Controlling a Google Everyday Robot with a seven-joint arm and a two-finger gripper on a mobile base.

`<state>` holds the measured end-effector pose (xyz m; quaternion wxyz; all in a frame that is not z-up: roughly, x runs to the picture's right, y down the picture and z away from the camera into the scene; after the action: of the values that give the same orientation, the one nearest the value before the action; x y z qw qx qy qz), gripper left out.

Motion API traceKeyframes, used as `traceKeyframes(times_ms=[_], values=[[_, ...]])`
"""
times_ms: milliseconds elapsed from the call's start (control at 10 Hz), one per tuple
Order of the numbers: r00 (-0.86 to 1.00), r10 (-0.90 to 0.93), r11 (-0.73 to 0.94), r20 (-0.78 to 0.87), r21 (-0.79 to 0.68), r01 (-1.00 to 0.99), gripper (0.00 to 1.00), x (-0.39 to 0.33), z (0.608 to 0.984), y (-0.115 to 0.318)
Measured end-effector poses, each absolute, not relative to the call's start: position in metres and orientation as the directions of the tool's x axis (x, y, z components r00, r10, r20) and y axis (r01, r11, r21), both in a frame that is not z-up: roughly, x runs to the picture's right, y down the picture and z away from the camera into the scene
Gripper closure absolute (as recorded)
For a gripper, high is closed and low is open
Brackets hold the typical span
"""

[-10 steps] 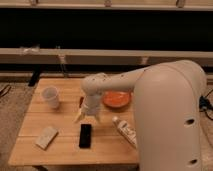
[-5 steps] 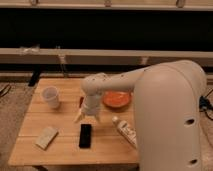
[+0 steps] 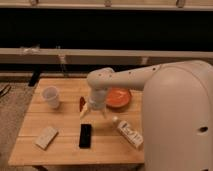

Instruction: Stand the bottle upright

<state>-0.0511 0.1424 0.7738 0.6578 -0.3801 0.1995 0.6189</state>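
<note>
My gripper moved a little this past second: it's [image 3: 95,111] still over the surface [image 3: 65,125], jaws apart, empty. Bottle [image 3: 129,133] lies on its side near it, untouched, so uprighting hasn't started.

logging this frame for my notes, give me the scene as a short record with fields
surface: wooden table
bottle: lying on its side, front right, cap toward table centre
end effector: open, empty, over table centre, left of the bottle, not touching it
cup: white, upright, rear left
red object: just left of the end effector
orange dish: behind the bottle
black phone: front centre
task status: bottle not yet upright
</note>
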Motion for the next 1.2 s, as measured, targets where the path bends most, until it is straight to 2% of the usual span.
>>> traceKeyframes(times_ms=[200,700,1200], values=[[0.179,0.684,-0.023,-0.707,-0.267,-0.964,0.2,-0.008,0.769,0.135],[0.166,0.705,0.019,-0.689,-0.215,-0.976,0.2,0.079,0.771,0.158],[0.169,0.657,0.076,-0.735,-0.159,-0.984,0.2,0.092,0.794,0.168]])
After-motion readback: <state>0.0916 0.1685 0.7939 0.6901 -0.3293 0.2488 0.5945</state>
